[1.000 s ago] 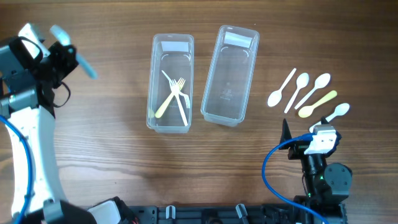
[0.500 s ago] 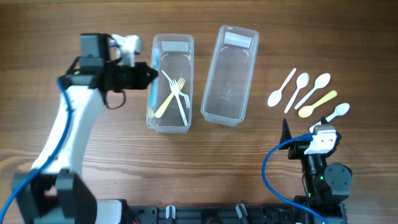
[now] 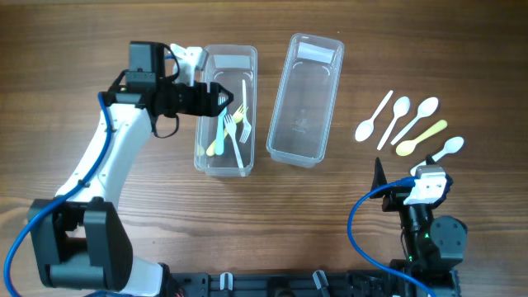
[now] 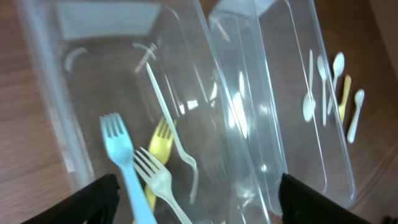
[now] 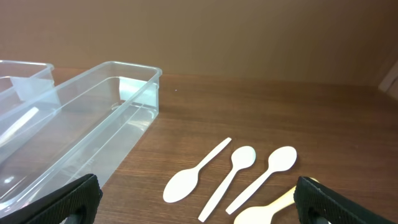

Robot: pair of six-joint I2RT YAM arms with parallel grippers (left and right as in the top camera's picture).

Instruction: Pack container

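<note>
Left gripper (image 4: 199, 199) hangs released over the clear rectangular plastic tub (image 4: 50, 99); if I withdraw low, a finger could hook its wall and spill the light-blue plastic fork (image 4: 121, 149).

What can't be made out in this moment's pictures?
- Blue fork: handle cut by the bottom edge in the left wrist view; overhead, not clear beside the left gripper.
- Yellow spoon: cut off by the bottom edge in the right wrist view.
- White forks: blurred and overlapping in the left wrist view, count unclear.
</note>
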